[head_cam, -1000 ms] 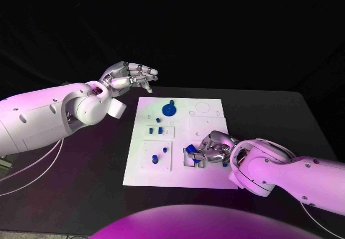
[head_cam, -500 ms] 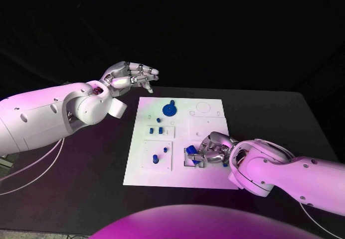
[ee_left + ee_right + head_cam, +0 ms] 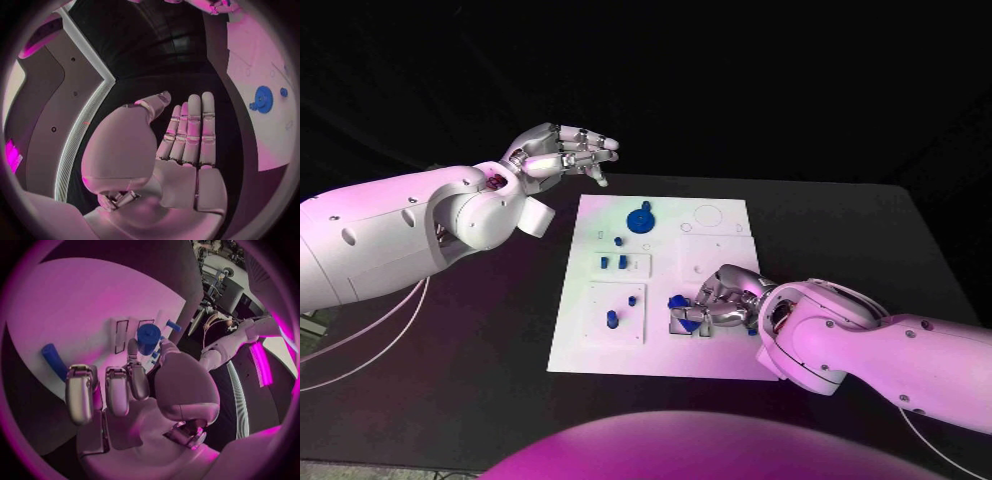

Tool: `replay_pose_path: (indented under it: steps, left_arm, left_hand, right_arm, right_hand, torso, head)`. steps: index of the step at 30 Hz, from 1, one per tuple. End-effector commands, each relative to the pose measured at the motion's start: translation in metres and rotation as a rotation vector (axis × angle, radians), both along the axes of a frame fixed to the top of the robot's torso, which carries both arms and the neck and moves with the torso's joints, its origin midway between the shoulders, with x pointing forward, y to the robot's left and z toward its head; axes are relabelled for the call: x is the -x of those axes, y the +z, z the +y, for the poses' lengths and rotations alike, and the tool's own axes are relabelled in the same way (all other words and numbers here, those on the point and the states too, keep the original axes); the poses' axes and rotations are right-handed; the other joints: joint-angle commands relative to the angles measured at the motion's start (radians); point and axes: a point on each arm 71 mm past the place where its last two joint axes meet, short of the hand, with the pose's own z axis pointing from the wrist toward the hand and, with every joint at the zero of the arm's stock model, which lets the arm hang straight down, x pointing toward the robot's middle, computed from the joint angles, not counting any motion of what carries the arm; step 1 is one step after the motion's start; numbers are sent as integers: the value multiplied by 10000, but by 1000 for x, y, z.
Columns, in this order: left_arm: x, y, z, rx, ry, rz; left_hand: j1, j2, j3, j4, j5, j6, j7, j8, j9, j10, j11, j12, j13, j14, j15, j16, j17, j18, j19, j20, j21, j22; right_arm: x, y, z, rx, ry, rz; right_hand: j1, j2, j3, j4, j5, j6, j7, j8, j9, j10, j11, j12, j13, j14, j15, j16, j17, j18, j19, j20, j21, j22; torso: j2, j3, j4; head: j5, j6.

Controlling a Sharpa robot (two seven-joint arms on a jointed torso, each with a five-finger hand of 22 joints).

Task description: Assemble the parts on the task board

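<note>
The right hand point(image 3: 718, 305) works at the near right part of the white board point(image 3: 589, 350), fingers curled down over a blue cylinder point(image 3: 149, 338) that it pinches between thumb and finger. Over the last second it has crept only slightly toward nine o'clock across the board; the slow pace suggests the seating step is under way, not finished. In the right wrist view the cylinder's long axis runs on in line with the fingers, its free end aimed at two slots point(image 3: 132, 332) in the board. A blue peg point(image 3: 54, 361) lies flat on the board beside the fingers, tilted.

Farther off, toward eleven o'clock, a blue gear point(image 3: 639, 219) sits near the board's far edge. Beyond it the left hand point(image 3: 560, 152) hovers unchanged, empty, fingers straight and close together.
</note>
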Motion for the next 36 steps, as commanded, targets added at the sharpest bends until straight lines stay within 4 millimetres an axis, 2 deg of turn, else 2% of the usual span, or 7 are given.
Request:
replay_pose_path:
  steps: [1,3,6,27,32,36]
  left_arm:
    - [0,1,-1,138,-108,28]
    - [0,1,-1,144,-116,46]
    - [0,1,-1,150,-125,61]
    - [0,1,1,131,-70,75]
    - [0,1,1,127,-62,78]
    - [0,1,1,128,-67,79]
  left_hand:
    - [-97,28,12,55,31,-54,-13,32,-2,-45,0,59,-3,-19,73,20,9,134,87,4,-51,-8]
    - [-109,34,13,74,31,-53,-16,37,-1,-52,-1,66,-3,-22,74,24,12,134,94,7,-72,-23]
    - [-109,34,13,74,31,-53,-16,37,-1,-52,-1,66,-3,-22,74,24,12,134,94,7,-72,-23]
    - [-119,31,11,89,29,-53,-18,43,0,-65,-1,72,-4,-27,75,28,15,135,104,9,-96,-40]
    - [-119,31,11,89,29,-53,-18,43,0,-65,-1,72,-4,-27,75,28,15,135,104,9,-96,-40]
    - [-119,31,11,89,29,-53,-18,43,0,-65,-1,72,-4,-27,75,28,15,135,104,9,-96,-40]
  right_arm:
    - [1,0,2,129,267,-58]
    - [1,0,1,174,241,-89]
    - [1,0,0,231,214,-132]
    - [10,6,-8,48,560,-290]
    - [15,7,-7,17,991,-98]
    - [16,7,-7,4,1119,-49]
  right_hand:
    - [-89,-20,-107,18,-13,-7,57,3,13,48,14,-30,808,789,-71,2,1146,-88,675,-67,-7,2355]
    - [-92,-23,-120,19,-12,-8,57,3,14,41,14,-44,797,787,-71,-1,1138,-86,670,-67,-19,2352]
    - [-107,89,-137,20,0,-17,58,7,24,50,15,-28,815,789,-71,2,1149,-88,674,-67,-7,2355]
    - [-152,159,-206,21,-3,-25,60,15,40,45,14,-44,810,788,-69,-2,1146,-90,677,-66,1,2358]
    - [-2,313,-186,-4,0,-33,52,24,58,66,10,-14,844,797,-73,13,1188,-101,696,-66,49,2372]
    - [149,222,-257,-6,-10,-41,51,28,70,70,7,-13,853,802,-74,20,1212,-103,699,-68,58,2374]
  torso:
    - [-4,-5,-9]
    - [-2,-2,-8]
    - [-1,1,-5]
    - [-4,4,-21]
    - [-4,4,-20]
    - [-3,5,-15]
  head:
    - [15,1]
    - [14,1]
    - [12,1]
    - [6,1]
    - [-8,1]
    - [-10,1]
